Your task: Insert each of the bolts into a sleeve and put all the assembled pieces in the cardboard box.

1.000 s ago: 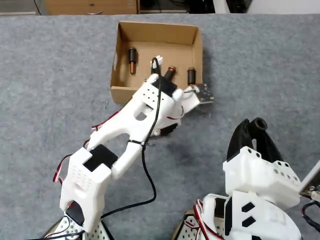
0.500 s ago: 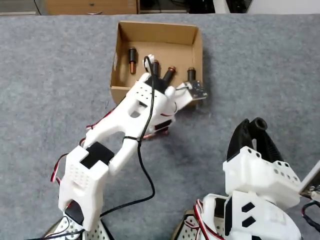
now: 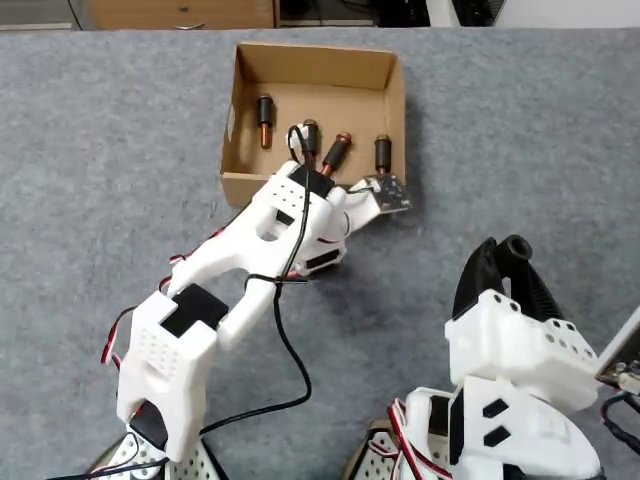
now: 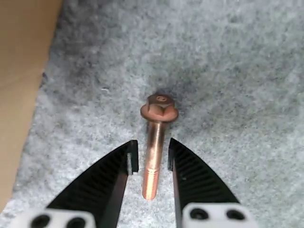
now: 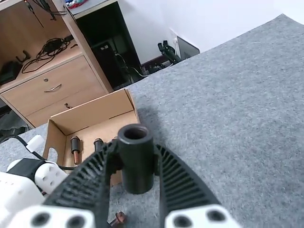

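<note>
copper-orange bolt (image 4: 154, 142), matte black sleeve (image 5: 136, 161), plain brown cardboard box (image 3: 315, 65), mottled grey felt table (image 3: 520, 130), white arm (image 3: 240, 265).

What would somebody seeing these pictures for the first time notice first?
The right end effector grips a black sleeve upright, with its opening facing up. The left end effector, open, straddles a copper bolt lying on the grey mat beside the cardboard box. The box holds four assembled pieces.

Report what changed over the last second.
The left arm came down and opened its tool, now straddling a bolt on the carpet. The right tool, shut on a sleeve, and the box stayed put.
</note>
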You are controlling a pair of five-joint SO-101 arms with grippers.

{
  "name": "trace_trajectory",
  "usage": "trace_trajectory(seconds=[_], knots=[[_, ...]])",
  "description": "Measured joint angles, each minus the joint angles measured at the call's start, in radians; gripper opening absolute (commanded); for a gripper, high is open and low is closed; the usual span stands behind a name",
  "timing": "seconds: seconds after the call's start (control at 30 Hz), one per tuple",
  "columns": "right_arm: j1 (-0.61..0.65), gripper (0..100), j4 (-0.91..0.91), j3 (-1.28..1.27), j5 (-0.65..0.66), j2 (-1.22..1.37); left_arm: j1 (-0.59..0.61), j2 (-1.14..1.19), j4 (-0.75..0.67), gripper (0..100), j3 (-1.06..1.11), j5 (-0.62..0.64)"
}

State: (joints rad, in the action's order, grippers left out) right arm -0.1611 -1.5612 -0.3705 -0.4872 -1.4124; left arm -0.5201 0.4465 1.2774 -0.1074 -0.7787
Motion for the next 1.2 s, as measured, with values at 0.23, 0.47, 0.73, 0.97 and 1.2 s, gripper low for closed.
trace_trajectory(seconds=[0.23,0.47,0.73,0.97,1.2], knots=[[0.0,0.2,0.0,0.0,0.0,0.0,0.0,0.054,-0.002,12,-0.002,0.0],[-0.002,0.2,0.0,-0.005,0.0,0.0,0.003,0.13,-0.052,12,-0.003,-0.003],[-0.002,0.2,0.0,-0.005,0.0,0.0,0.003,0.141,-0.052,12,-0.029,-0.003],[-0.002,0.2,0.006,-0.005,0.0,0.0,0.003,0.15,-0.052,10,-0.035,0.0],[-0.002,0.2,0.006,-0.005,0.0,0.0,-0.002,0.152,-0.051,2,-0.034,0.035]])
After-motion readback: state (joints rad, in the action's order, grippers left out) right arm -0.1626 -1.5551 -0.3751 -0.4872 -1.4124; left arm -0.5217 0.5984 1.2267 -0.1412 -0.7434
